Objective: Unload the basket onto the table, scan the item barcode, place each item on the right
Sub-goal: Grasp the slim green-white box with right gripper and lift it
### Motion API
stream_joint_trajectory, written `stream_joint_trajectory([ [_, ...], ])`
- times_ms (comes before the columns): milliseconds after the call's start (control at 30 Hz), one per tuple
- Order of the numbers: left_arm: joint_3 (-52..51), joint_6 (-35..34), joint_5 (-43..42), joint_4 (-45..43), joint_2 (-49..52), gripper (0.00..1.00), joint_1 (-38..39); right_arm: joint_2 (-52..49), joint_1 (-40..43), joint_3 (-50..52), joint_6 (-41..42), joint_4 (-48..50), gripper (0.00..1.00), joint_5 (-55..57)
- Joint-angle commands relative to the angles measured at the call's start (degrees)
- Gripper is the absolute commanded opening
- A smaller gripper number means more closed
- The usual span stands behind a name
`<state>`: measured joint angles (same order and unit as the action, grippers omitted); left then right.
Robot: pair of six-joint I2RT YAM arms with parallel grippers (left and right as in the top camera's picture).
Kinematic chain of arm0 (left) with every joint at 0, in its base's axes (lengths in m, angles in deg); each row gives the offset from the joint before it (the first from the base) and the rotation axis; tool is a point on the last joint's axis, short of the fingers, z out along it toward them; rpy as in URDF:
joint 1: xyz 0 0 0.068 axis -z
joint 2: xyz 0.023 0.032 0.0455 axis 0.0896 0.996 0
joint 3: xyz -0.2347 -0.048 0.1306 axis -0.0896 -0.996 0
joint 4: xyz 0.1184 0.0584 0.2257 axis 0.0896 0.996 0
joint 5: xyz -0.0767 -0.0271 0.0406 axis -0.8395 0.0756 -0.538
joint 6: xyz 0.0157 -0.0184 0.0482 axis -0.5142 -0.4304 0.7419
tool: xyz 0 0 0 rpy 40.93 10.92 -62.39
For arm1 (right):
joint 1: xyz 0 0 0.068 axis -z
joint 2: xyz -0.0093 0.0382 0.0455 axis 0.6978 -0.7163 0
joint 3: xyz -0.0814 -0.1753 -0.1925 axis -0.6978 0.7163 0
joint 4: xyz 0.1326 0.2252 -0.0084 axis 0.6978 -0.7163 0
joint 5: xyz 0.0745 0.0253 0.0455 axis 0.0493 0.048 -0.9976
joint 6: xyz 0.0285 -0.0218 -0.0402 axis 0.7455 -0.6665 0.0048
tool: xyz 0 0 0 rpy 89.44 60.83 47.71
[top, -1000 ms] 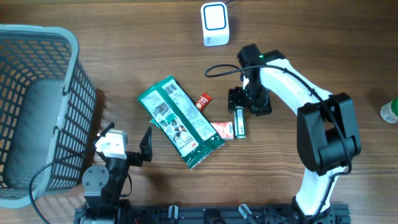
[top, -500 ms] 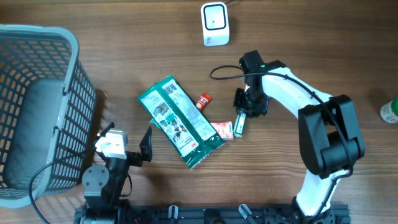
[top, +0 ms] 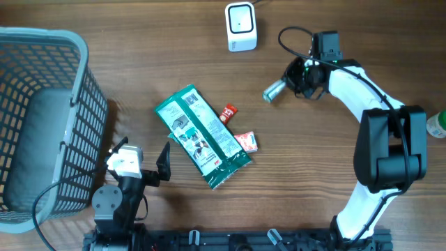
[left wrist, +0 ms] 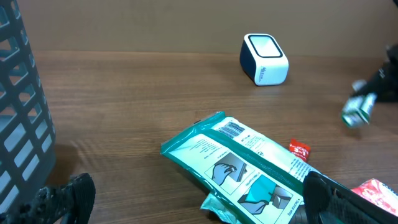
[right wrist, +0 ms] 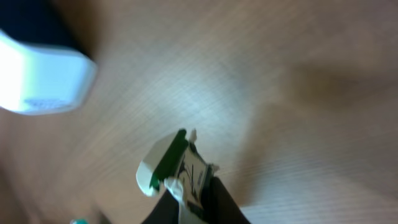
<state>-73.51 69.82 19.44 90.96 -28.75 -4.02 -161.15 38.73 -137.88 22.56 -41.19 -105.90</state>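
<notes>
The right arm is now carrying the small green-and-white pack (top: pixel 274 91) away from its earlier spot beside the red-and-white packet (top: pixel 247 142), up toward 1 o'clock on the table. The right gripper (top: pixel 291 82) is clamping its jaws on one end of the pack, and the free end is pointing toward 8 o'clock, near the scanner (top: pixel 241 26) but apart from it. The right wrist view, blurred, is showing the pack's rounded white cap and green band (right wrist: pixel 168 165) above bare wood grain, with the scanner a smeared white block (right wrist: pixel 40 81) at 10 o'clock. The left wrist view is showing the printed barcode on the glossy, flat green pouch (left wrist: pixel 249 165) and the scanner's dark, sloping face. The left gripper (top: pixel 141 164) is sitting at 7 o'clock with its jaws wide apart, holding nothing. One pouch, one small red sachet (top: pixel 228 112) and one red-and-white packet are lying at the centre. One grey plastic lattice basket (top: pixel 70 84) is standing at 9 o'clock, and one green-and-white bottle (top: pixel 437 125) is peeking in at 3 o'clock.
</notes>
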Motion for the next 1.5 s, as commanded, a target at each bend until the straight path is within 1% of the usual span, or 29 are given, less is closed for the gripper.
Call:
stream_joint_trajectory([
  [0, -0.24, -0.55, -0.5, 0.0, -0.15, 1.0, 0.15, -0.74, -1.11, 0.46, 2.19, 3.72, 0.13, 6.45],
  [33, -0.24, -0.52, -0.48, 0.0, -0.15, 1.0, 0.15, -0.74, -1.33, 0.68, 2.84, 3.8, 0.12, 8.9],
  [100, -0.24, -0.52, -0.48, 0.0, -0.15, 1.0, 0.15, -0.74, -1.42, 1.88, 3.43, 3.76, 0.25, 12.74],
  [200, -0.24, -0.55, -0.48, 0.0, -0.15, 1.0, 0.15, -0.74, -1.42, 4.98, 3.41, 4.2, 0.27, 15.13],
  [267, -0.24, -0.55, -0.48, 0.0, -0.15, 1.0, 0.15, -0.74, -1.42, 8.26, 3.39, 5.97, 0.35, 16.06],
  [333, -0.24, -0.55, -0.5, 0.0, -0.15, 1.0, 0.15, -0.74, -1.42, 11.39, 3.43, 6.49, 0.38, 15.96],
  [367, -0.24, -0.52, -0.48, 0.0, -0.15, 1.0, 0.15, -0.74, -1.42, 12.76, 3.39, 5.66, 0.38, 16.04],
  [433, -0.24, -0.55, -0.48, 0.0, -0.15, 1.0, 0.15, -0.74, -1.42, 14.05, 3.15, 3.96, 0.45, 17.07],
  [567, -0.24, -0.55, -0.48, 0.0, -0.15, 1.0, 0.15, -0.74, -1.42, 14.16, 1.95, -2.4, 0.5, 17.81],
  [600, -0.24, -0.52, -0.5, 0.0, -0.15, 1.0, 0.15, -0.74, -1.42, 14.16, 2.05, -3.89, 0.5, 17.27],
  [633, -0.24, -0.55, -0.48, 0.0, -0.15, 1.0, 0.15, -0.74, -1.42, 14.16, 3.45, -6.12, 0.45, 17.27],
  [667, -0.24, -0.52, -0.48, 0.0, -0.15, 1.0, 0.15, -0.74, -1.42, 14.16, 5.49, -8.46, 0.35, 17.25],
  [733, -0.24, -0.55, -0.48, 0.0, -0.15, 1.0, 0.15, -0.72, -1.4, 14.14, 8.17, -12.0, 0.22, 15.23],
  [767, -0.24, -0.52, -0.48, 0.0, -0.15, 1.0, 0.15, -0.72, -1.38, 14.16, 8.09, -12.79, 0.17, 13.09],
  [833, -0.24, -0.52, -0.48, 0.0, -0.15, 1.0, 0.15, -0.72, -1.38, 14.14, 7.67, -14.82, 0.17, 7.63],
  [900, -0.24, -0.52, -0.48, 0.0, -0.15, 1.0, 0.15, -0.72, -1.38, 14.14, 7.34, -17.44, 0.18, 5.07],
  [1000, -0.24, -0.55, -0.48, 0.0, -0.15, 1.0, 0.15, 0.22, -1.38, 14.12, 0.2, -18.99, 0.3, 6.75],
  [1100, -0.24, -0.55, -0.5, 0.0, -0.15, 1.0, 0.15, 4.09, -1.38, 14.12, -4.68, -19.85, 0.49, 12.09],
  [1133, -0.24, -0.52, -0.5, 0.0, -0.15, 1.0, 0.15, 6.27, -1.38, 14.12, -7.19, -19.89, 0.59, 14.05],
  [1167, -0.24, -0.55, -0.48, 0.0, -0.15, 1.0, 0.15, 8.22, -1.38, 14.12, -9.99, -19.65, 0.73, 14.53],
  [1200, -0.24, -0.55, -0.5, 0.0, -0.15, 1.0, 0.15, 10.14, -1.4, 14.12, -13.88, -19.02, 0.93, 14.27],
  [1233, -0.24, -0.55, -0.48, 0.0, -0.15, 1.0, 0.15, 12.33, -1.62, 14.12, -21.38, -17.64, 0.99, 12.28],
  [1267, -0.24, -0.52, -0.5, 0.0, -0.15, 1.0, 0.15, 13.35, -1.77, 14.12, -25.66, -16.79, 1.0, 10.82],
  [1333, -0.24, -0.52, -0.48, 0.0, -0.15, 1.0, 0.15, 13.57, -2.25, 14.12, -29.24, -15.87, 1.0, 8.02],
  [1467, -0.24, -0.52, -0.48, 0.0, -0.15, 1.0, 0.15, 11.87, -4.28, 14.14, -29.97, -13.2, 1.0, 7.76],
])
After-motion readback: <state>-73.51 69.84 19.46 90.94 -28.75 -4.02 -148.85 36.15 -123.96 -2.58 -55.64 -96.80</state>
